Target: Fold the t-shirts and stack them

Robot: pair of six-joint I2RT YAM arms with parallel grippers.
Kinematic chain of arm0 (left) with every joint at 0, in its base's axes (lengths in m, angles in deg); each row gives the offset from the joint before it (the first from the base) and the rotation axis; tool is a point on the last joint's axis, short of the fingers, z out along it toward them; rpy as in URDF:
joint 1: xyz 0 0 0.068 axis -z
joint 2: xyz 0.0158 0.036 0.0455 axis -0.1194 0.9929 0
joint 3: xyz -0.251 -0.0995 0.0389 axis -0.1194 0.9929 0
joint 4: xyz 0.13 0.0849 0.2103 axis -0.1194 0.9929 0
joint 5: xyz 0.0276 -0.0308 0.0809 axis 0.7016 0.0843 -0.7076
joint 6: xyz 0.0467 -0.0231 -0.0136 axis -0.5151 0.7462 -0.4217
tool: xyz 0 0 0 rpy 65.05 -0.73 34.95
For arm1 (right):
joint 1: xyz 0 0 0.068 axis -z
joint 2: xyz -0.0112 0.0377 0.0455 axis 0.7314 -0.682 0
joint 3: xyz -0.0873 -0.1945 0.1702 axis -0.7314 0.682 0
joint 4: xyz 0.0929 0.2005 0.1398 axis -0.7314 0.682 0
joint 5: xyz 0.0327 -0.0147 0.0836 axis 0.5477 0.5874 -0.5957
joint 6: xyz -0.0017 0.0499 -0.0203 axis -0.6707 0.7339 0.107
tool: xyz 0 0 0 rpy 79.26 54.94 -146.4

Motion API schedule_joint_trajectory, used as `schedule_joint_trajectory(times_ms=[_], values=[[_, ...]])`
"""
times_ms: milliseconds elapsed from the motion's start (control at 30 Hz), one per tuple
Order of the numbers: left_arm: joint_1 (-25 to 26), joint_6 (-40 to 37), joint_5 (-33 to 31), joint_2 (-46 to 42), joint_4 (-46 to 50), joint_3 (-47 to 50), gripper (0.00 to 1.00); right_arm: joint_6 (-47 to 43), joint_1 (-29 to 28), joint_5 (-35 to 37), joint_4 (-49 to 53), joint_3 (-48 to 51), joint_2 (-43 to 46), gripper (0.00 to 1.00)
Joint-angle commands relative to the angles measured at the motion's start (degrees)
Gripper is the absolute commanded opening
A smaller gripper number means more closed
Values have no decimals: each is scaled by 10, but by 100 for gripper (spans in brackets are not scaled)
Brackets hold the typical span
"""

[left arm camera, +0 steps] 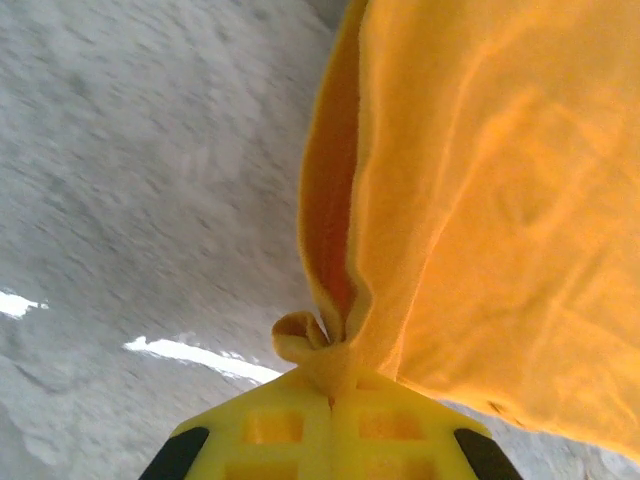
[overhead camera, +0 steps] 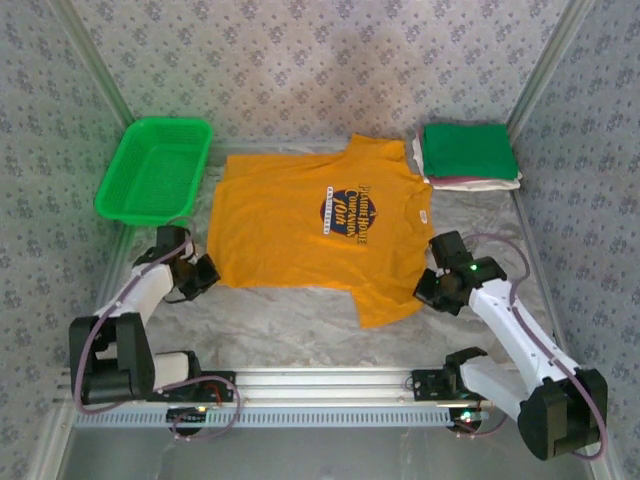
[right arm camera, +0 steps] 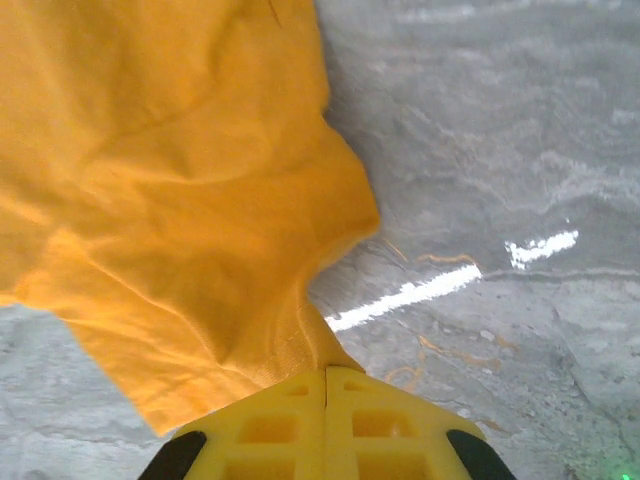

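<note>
the orange-yellow t-shirt [overhead camera: 310, 220] lies flat in the middle of the table [overhead camera: 300, 325]. its neck hole is at 3 o'clock, its bottom edge is at 9 o'clock, and the dark blue and white print faces up.

the left claw [overhead camera: 205, 272] is at the shirt's 8 o'clock corner. in the left wrist view its yellow fingers [left arm camera: 290, 400] are pressed together and pinch a bunched bit of the bottom edge. the two cloth layers gape a little there. the right claw [overhead camera: 432, 285] is at the shirt's 4 o'clock side, by the near sleeve. in the right wrist view its fingers [right arm camera: 380, 420] are pressed together too, pinching a tip of the cloth drawn to a point.

at 6 o'clock a wide strip of bare table runs between the shirt's near edge and the metal rail [overhead camera: 320, 380]. at 10 o'clock sits the green basket [overhead camera: 155, 170], close to the shirt's far edge but apart. at 2 o'clock, just beside the far sleeve, is a folded pile. it has a green t-shirt [overhead camera: 467, 150] on top, a thin line of maroon t-shirt [overhead camera: 455, 181] under it, and a white t-shirt [overhead camera: 490, 186] at the bottom. patterned walls [overhead camera: 330, 60] close in the table at 9, 12 and 3 o'clock.
</note>
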Motion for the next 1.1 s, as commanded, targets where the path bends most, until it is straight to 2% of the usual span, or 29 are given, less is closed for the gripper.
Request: schedule_joint_trajectory(times_ms=[0,167,300,500,667,800,900,1067], values=[[7,18,-2,-29,44,-25,0,-12,18,-6,13,-22,20,0],[7,23,-15,-75,71,-14,0,-18,45,-13,23,-21,70,0],[9,40,1,-126,80,9,0,-21,58,-25,43,-1,123,0],[38,75,-2,-207,115,29,0,-20,62,-20,80,-9,184,0],[44,81,-19,-247,125,21,0,-40,76,-21,67,-43,171,0],[29,65,-22,-217,101,-7,0,-57,88,-17,-5,-77,118,0],[10,47,6,-155,64,-36,0,-68,104,-20,-57,-99,67,0],[-5,18,10,-67,36,-84,0,-68,120,-33,-110,-135,-20,0]])
